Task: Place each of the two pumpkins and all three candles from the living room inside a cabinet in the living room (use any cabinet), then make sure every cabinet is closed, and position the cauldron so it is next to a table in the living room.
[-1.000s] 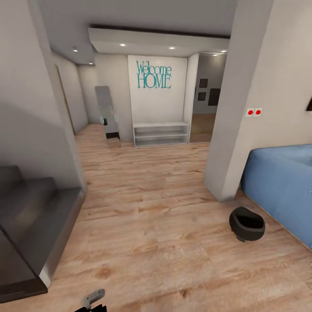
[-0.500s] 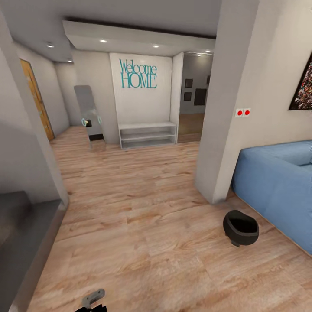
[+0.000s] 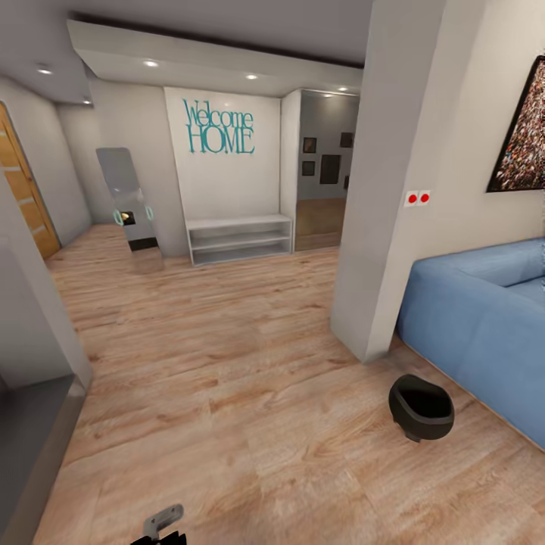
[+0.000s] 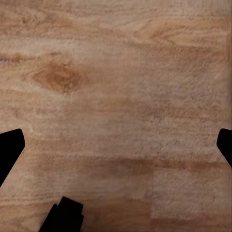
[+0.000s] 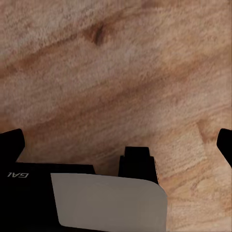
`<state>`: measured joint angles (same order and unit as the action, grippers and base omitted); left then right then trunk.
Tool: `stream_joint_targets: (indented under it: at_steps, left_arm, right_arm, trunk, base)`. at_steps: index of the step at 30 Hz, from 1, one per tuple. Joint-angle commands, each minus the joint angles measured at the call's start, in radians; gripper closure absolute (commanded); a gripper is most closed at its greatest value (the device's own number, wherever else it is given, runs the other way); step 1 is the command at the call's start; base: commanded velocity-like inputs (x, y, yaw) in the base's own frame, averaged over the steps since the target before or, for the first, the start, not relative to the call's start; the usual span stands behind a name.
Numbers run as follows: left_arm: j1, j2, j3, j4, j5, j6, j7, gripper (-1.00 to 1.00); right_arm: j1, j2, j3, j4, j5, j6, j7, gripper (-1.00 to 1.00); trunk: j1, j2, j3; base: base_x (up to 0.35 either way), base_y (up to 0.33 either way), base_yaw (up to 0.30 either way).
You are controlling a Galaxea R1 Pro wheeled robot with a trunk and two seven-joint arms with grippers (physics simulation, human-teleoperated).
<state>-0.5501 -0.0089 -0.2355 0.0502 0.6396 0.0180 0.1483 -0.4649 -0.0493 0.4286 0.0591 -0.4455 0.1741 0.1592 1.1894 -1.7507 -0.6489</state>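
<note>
The cauldron (image 3: 421,407), a round black pot with a wide mouth, stands on the plank floor to my front right. It sits between the white pillar (image 3: 382,227) and the blue sofa (image 3: 484,318). My left gripper (image 4: 117,147) is open over bare floor, with nothing between its fingers. My right gripper (image 5: 118,144) is also open and empty above the floor. The pumpkins, the candles, the cabinet and the table are out of view.
A white open shelf (image 3: 240,238) stands under the "Welcome HOME" lettering on the far wall. A leaning mirror (image 3: 125,204) is to its left and a wooden door (image 3: 23,189) at the far left. A grey ledge (image 3: 30,424) sits low on the left. Wide floor lies ahead.
The head view has swung to the right, so the whole scene slid left. The dark ledge has mostly left the picture and more of the sofa shows. The cauldron has not moved on the floor.
</note>
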Motion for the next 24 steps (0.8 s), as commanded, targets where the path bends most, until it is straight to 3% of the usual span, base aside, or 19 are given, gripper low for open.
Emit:
stream_joint_targets:
  at_steps: [1,11,24]
  left_arm:
    - [-0.001,0.000,-0.008,0.001,0.006,0.002,0.002,-1.00]
    - [-0.001,-0.002,-0.008,0.002,0.005,0.002,0.002,-1.00]
    - [-0.001,-0.002,-0.008,0.002,0.005,0.002,0.002,-1.00]
  right_arm:
    - [-0.001,0.000,0.009,0.002,-0.010,0.001,0.005,-1.00]
    - [-0.001,0.000,0.008,0.002,-0.010,0.001,0.005,-1.00]
    - [-0.001,0.000,0.009,0.002,-0.009,0.001,0.005,-1.00]
  trunk:
    - [0.000,0.000,-0.001]
    - [0.000,0.000,-0.001]
    - [0.000,0.000,-0.001]
  base:
    - [0.314,0.193,-0.157]
    - [0.309,0.199,-0.171]
    - [0.301,0.213,-0.278]
